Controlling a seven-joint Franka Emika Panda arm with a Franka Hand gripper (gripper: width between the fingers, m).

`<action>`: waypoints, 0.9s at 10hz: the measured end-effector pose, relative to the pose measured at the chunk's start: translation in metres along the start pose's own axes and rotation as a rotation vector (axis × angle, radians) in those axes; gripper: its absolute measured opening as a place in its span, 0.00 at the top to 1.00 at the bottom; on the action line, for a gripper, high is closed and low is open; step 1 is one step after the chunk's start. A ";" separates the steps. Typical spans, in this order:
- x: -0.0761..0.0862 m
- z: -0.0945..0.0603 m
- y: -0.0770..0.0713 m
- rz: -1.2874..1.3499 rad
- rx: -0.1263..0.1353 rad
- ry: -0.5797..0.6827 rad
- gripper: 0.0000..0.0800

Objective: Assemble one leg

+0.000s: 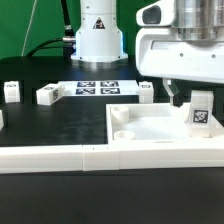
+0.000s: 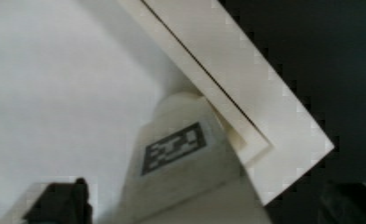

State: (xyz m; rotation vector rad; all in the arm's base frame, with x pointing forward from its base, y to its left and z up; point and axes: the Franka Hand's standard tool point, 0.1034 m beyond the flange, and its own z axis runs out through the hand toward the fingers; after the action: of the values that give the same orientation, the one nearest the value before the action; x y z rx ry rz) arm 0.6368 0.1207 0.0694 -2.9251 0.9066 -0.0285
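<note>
The leg (image 1: 200,112) stands upright on the white panel (image 1: 150,128) — at its 3 o'clock edge. The gripper (image 1: 178,95) hangs just beside it; its fingers are apart.

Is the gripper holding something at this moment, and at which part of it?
No: the gripper is open and holds nothing; the leg is standing upright on the white panel.

The leg (image 1: 201,110) is white with a square black-and-white tag. The panel (image 1: 150,127) is plain white. The marker board (image 1: 96,88) is white with black-and-white tags. The table (image 1: 55,125) is black; the backdrop (image 1: 25,25) green.
</note>
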 end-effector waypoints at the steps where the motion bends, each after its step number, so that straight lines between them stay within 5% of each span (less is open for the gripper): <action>1: -0.001 0.000 -0.001 -0.073 -0.002 0.003 0.19; 3: 0.001 0.000 0.001 -0.232 -0.010 0.007 0.19; 5: 0.002 0.000 0.002 -0.273 -0.016 0.010 0.47; 6: 0.002 0.000 0.002 -0.272 -0.016 0.010 0.47; 7: 0.002 0.000 0.002 -0.272 -0.016 0.010 0.64; 9: 0.002 0.000 0.002 -0.227 -0.016 0.010 0.64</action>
State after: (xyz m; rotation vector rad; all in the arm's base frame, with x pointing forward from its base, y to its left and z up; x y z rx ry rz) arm 0.6375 0.1175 0.0695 -3.0290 0.5737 -0.0501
